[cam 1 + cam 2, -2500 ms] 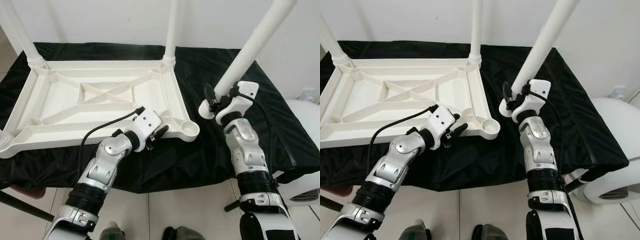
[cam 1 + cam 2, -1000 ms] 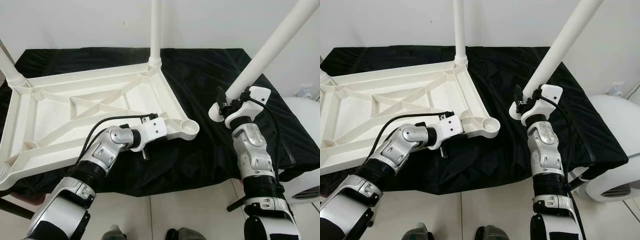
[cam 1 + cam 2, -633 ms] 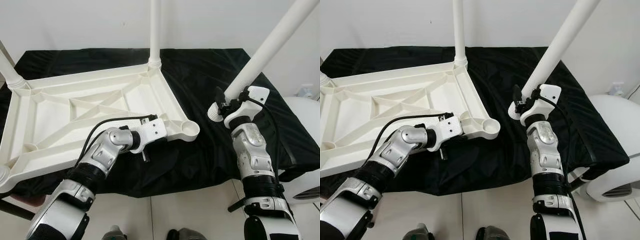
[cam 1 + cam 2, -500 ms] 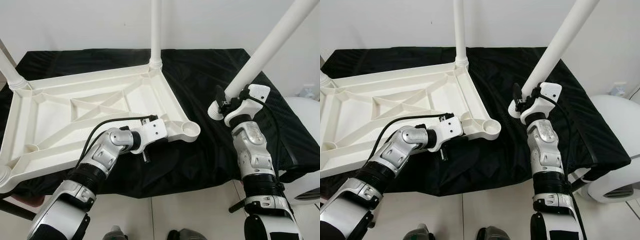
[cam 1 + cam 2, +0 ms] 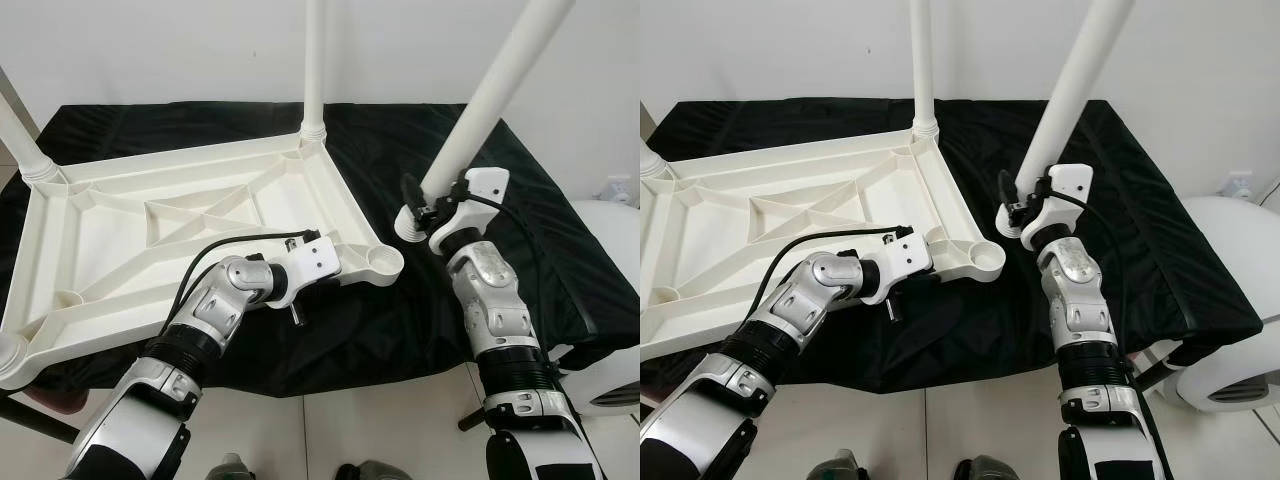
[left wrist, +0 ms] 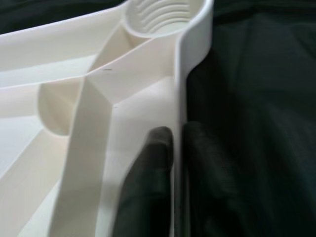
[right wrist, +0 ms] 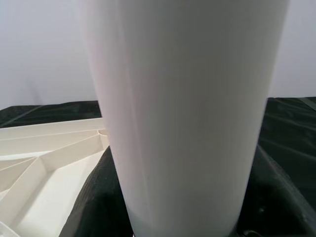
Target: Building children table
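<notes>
Tabletop (image 5: 150,230) rim clamped in left gripper (image 6: 170,148) jaws; right gripper (image 5: 425,205) jaws grip leg (image 5: 490,100) beside empty socket (image 5: 383,262).

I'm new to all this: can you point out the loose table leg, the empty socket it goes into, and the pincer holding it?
loose table leg (image 5: 492,95), left eye view, mid shaft.
empty socket (image 5: 384,262), left eye view, ring's rim.
right pincer (image 5: 424,205), left eye view, between fingertips.

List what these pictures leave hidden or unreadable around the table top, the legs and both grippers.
- Loose leg: its top runs past the upper edge of the left eye view.
- Right gripper: its grip on the leg is masked by its white wrist housing; in the right wrist view the leg blocks the fingers.
- Table top: the near left corner leaves the frame.
- Empty corner socket: thread detail too small; blurred in the left wrist view.
- Left gripper: fingers blurred at the rim.
</notes>
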You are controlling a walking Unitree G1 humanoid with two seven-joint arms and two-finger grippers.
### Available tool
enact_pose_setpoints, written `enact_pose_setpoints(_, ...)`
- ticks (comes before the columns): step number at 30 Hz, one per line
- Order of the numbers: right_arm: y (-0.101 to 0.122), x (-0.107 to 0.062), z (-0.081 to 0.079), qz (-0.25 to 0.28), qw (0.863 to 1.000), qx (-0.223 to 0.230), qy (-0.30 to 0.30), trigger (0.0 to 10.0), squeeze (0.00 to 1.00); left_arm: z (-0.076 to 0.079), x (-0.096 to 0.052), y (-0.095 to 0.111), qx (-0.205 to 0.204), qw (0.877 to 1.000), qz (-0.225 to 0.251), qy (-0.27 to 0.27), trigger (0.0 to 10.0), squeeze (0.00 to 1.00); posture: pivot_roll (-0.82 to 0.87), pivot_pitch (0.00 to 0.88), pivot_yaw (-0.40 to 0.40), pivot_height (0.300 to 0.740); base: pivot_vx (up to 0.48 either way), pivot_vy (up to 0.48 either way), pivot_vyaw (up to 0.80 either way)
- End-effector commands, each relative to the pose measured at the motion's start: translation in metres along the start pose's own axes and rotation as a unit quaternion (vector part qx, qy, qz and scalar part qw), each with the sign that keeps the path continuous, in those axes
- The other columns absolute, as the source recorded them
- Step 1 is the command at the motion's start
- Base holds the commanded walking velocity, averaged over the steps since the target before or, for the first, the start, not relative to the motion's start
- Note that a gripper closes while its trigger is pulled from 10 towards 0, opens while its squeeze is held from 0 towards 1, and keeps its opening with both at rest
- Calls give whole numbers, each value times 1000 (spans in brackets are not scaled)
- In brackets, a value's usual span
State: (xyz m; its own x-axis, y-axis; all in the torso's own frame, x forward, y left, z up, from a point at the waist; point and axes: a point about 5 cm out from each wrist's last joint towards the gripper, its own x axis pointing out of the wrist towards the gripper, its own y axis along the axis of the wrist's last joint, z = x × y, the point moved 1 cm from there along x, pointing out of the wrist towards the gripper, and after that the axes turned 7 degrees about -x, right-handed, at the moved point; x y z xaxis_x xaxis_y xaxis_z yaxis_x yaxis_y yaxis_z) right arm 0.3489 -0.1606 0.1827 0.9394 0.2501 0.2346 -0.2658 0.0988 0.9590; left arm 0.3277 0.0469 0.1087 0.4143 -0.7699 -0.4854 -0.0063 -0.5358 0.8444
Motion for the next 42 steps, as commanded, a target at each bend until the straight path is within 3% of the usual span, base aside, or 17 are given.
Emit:
enact_pose_setpoints(1,4,1,-1,8,1000,-3,3,10000,0,4,4,-29,-37,997,-46,55,10000,1000,9,10,-34,740,0,0,0)
enact_pose_setpoints(3,4,1,-1,8,1000,-3,3,10000,0,4,4,-29,-36,997,-49,56,10000,1000,8,11,-34,740,0,0,0)
enact_pose_setpoints(4,5,1,0,9,1000,-3,2,10000,0,4,4,-29,-39,996,-50,56,10000,0,7,12,-34,740,0,0,0)
enact_pose_setpoints(22,6,-1,7,9,1000,-6,-8,10000,0,3,6,-25,-59,996,-49,52,10000,0,9,33,-26,740,0,0,0)
enact_pose_setpoints(23,6,0,6,10,1000,-5,-7,10000,0,4,5,-25,-56,996,-48,48,745,0,9,33,-27,740,0,0,0)
enact_pose_setpoints(24,6,0,6,10,1000,-5,-7,10000,0,4,5,-25,-56,996,-48,48,745,0,9,33,-27,740,0,0,0)
enact_pose_setpoints(25,7,0,6,11,1000,-4,-6,10000,0,5,5,-24,-56,996,-46,44,0,0,10,33,-26,740,0,0,0)
enact_pose_setpoints(26,7,1,4,11,1000,-2,-4,10000,0,5,5,-24,-49,997,-48,42,2471,0,11,33,-27,740,0,0,0)
enact_pose_setpoints(27,7,2,3,12,1000,-1,-2,10000,0,6,4,-24,-44,997,-49,40,2471,0,11,33,-27,740,0,0,0)
enact_pose_setpoints(28,7,2,2,12,1000,-1,1,10000,0,5,4,-25,-46,996,-57,46,10000,0,13,34,-28,740,0,0,0)
enact_pose_setpoints(42,6,5,-12,8,999,9,35,10000,0,3,5,-25,-47,996,-57,53,10000,0,15,37,-36,740,0,0,0)
